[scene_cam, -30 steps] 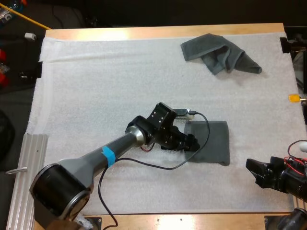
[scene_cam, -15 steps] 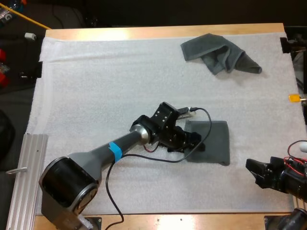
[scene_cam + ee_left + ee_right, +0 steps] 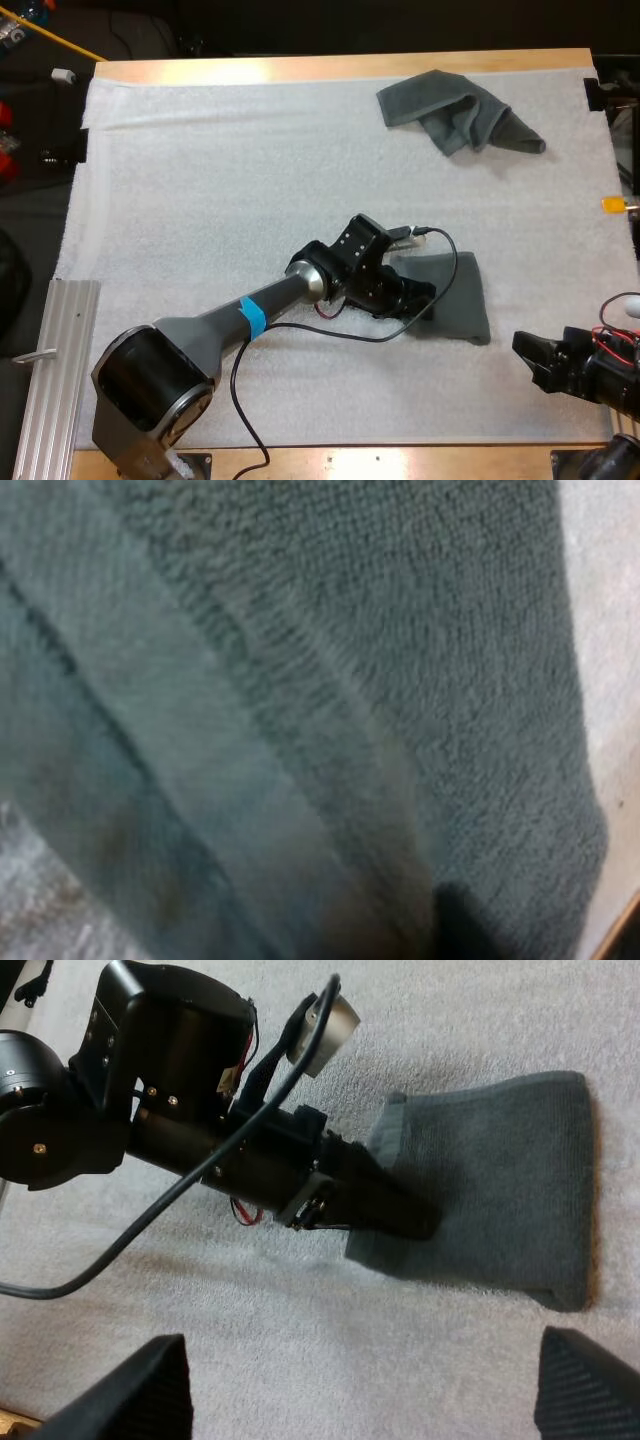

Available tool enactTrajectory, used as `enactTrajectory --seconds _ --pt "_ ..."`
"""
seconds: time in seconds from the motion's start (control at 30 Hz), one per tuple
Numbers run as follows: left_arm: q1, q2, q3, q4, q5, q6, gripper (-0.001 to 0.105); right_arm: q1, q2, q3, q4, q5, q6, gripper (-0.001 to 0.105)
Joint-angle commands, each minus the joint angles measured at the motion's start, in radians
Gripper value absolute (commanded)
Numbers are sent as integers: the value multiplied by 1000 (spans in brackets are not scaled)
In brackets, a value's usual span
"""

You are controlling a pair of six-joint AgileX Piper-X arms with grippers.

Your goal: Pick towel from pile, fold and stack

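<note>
High view: left pincer on the folded towel, its state I cannot tell; right pincer gapes, empty; cloth looks light and limp; best pinched at an edge, through all layers.

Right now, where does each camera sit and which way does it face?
High view: behind the arms, looking forward and down on the white mat; left tool at the folded dark grey-green towel, right tool, crumpled dark grey-green towel.
Left wrist view: on the left arm, close over the folded towel's fabric.
Right wrist view: on the right arm, facing the folded towel between its open fingers.
Shared: high and right wrist views show left tool at folded towel.
</note>
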Motion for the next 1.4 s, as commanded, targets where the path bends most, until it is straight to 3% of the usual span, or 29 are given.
enactTrajectory --seconds 0.0,0.2,0.43,0.5,0.53,0.73,1.07,1.23,1.37 --pt "-1 -2 -5 4 16 18 3 2 0 -2 2 6 -1 68" --pt "25 -33 -10 102 -1 132 0 2 0 -2 2 6 -1 68" --pt "146 -129 -10 311 -136 347 0 2 0 -2 2 6 -1 68" --pt "202 -163 -10 383 -197 420 0 2 0 -2 2 6 -1 68" --pt "252 -187 -10 450 -264 492 0 2 0 -2 2 6 -1 68" --pt "423 -231 -10 622 -464 676 0 2 0 -2 2 3 -1 68" --pt "646 -232 -10 759 -757 828 0 2 0 -2 2 -7 -1 68" --pt "731 -232 -10 762 -831 845 0 2 0 -2 2 -47 -1 68" --pt "802 -232 -10 764 -833 865 0 2 0 -2 2 -87 -1 68"
